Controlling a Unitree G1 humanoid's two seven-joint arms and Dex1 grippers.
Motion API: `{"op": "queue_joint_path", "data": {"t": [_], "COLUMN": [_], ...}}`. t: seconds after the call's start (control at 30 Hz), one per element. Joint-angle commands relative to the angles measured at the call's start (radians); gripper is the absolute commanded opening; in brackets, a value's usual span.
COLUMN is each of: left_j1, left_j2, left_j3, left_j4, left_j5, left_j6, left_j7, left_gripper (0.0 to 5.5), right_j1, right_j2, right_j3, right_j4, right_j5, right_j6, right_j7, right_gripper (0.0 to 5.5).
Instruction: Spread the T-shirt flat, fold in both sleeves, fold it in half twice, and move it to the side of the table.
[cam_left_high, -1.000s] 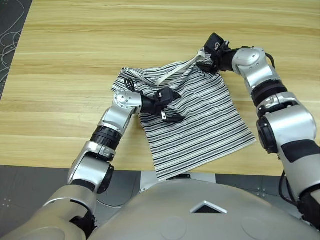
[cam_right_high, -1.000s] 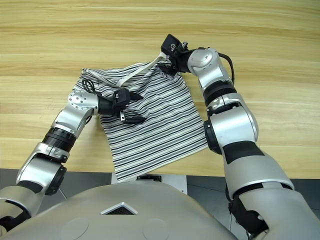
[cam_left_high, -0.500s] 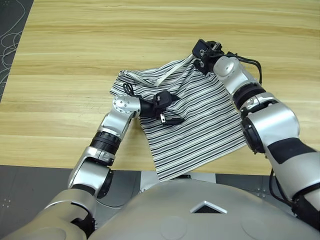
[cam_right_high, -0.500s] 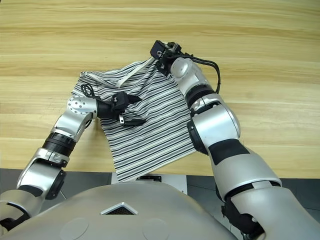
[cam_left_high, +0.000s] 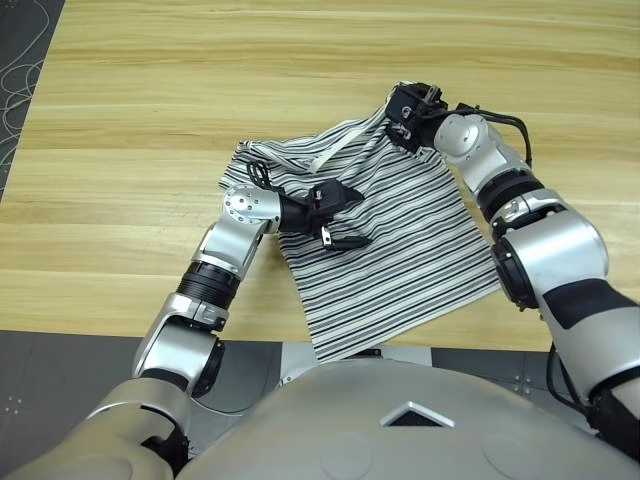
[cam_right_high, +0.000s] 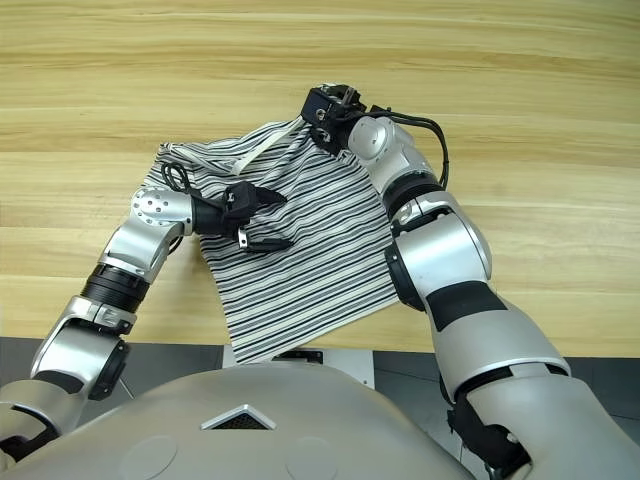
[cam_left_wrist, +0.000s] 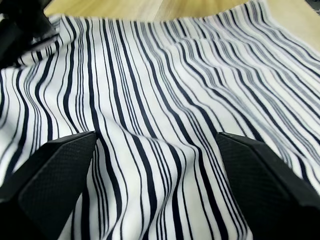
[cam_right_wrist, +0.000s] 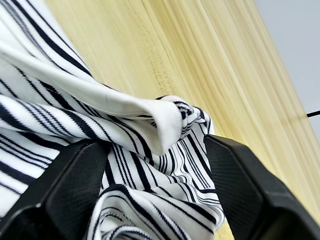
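Note:
A black-and-white striped T-shirt (cam_left_high: 400, 250) lies on the wooden table (cam_left_high: 150, 90), rumpled along its far edge. Its near hem hangs over the table's front edge. My left gripper (cam_left_high: 350, 215) hovers open just above the shirt's left middle, with striped cloth (cam_left_wrist: 150, 100) showing between its spread fingers (cam_left_wrist: 50, 170). My right gripper (cam_left_high: 402, 104) is at the shirt's far right corner. A bunch of cloth (cam_right_wrist: 150, 130) rises between its fingers (cam_right_wrist: 75, 180), so it is shut on that corner. A white neckband strip (cam_left_high: 345, 145) runs across the far edge.
Bare wood stretches far behind and to both sides of the shirt. The table's front edge (cam_left_high: 100, 325) runs close below the shirt, and dark floor with cables (cam_left_high: 20, 50) shows past the left end.
The right gripper moved slightly left along the far edge with the shirt corner. The left gripper stayed over the shirt's left middle.

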Motion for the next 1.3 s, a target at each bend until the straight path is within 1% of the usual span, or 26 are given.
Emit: {"op": "queue_joint_path", "data": {"t": [0.03,0.33,0.5,0.67,0.83,1.07,1.3], "left_j1": [0.032,0.042,0.013,-0.053,-0.131,-0.203,-0.235], "left_j2": [0.040,0.058,0.056,0.049,0.044,0.028,0.013], "left_j3": [0.015,0.047,0.091,0.147,0.186,0.207,0.223], "left_j4": [-0.069,-0.141,-0.087,0.032,0.256,0.464,0.535], "left_j5": [-0.013,-0.041,-0.048,-0.050,-0.033,-0.013,-0.003], "left_j6": [0.024,0.054,0.045,0.007,-0.064,-0.153,-0.189], "left_j7": [-0.016,0.004,0.020,0.054,0.074,0.074,0.071], "left_gripper": [4.41,4.41,4.41,4.41,4.41,4.41,4.41], "right_j1": [0.021,0.020,0.044,0.084,0.238,0.477,0.596], "right_j2": [-0.022,-0.065,-0.091,-0.111,-0.136,-0.172,-0.211], "right_j3": [0.021,0.021,0.012,-0.002,0.007,0.028,0.064], "right_j4": [-0.014,-0.076,-0.113,-0.211,-0.411,-0.770,-0.883], "right_j5": [-0.020,-0.010,0.000,0.025,0.048,0.055,0.040], "right_j6": [-0.017,-0.059,-0.078,-0.097,-0.081,0.038,0.105], "right_j7": [0.025,0.059,0.061,0.090,0.160,0.251,0.281], "right_gripper": [3.46,3.46,3.46,3.46,3.46,3.46,3.46]}}
